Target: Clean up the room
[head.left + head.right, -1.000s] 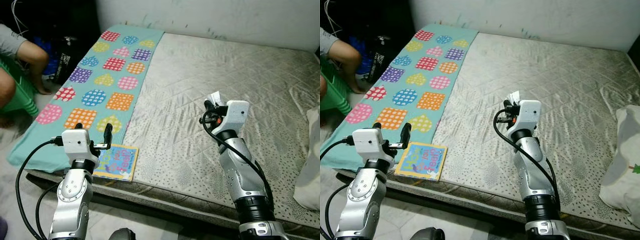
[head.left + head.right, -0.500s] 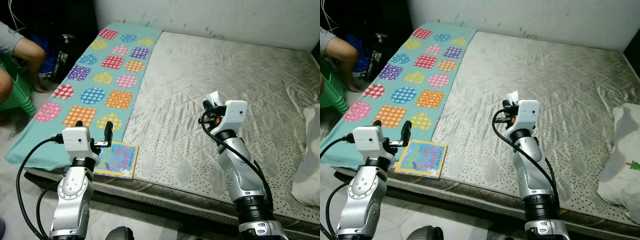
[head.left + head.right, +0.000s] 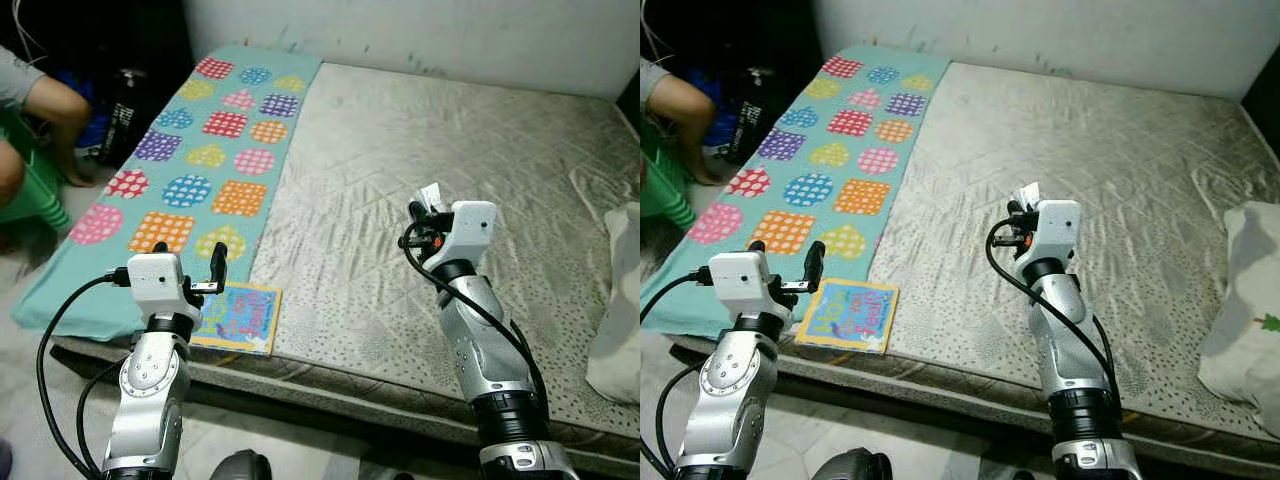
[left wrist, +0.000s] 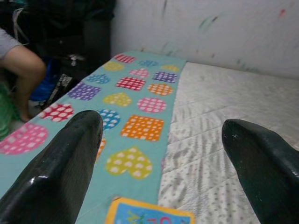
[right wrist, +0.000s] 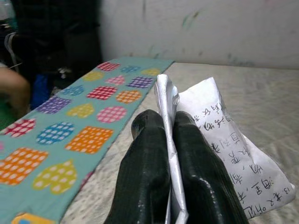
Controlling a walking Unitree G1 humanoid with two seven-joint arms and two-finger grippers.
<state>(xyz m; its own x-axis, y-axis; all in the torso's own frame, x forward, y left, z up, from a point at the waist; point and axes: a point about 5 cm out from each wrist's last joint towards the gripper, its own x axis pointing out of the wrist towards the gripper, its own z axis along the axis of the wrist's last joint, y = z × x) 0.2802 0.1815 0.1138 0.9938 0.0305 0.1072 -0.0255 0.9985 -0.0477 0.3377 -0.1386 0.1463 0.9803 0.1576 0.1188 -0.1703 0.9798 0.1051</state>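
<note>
Right tool [image 5: 170, 126] at frame centre, over the mattress [image 3: 420, 130], fingers clamped on a folded paper [image 5: 219, 140] (handwritten). Left tool [image 3: 190, 268] lower left, fingers spread apart w/ nothing between, just above a kids' book [image 3: 238, 316] beside the patterned sheet [image 3: 200, 150].

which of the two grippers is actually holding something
The right gripper: its fingers are shut on a folded paper with handwriting. The left gripper is open, hovering above the picture book.

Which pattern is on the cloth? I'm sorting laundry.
Teal cloth with dotted hearts and squares; left eye view.
</note>
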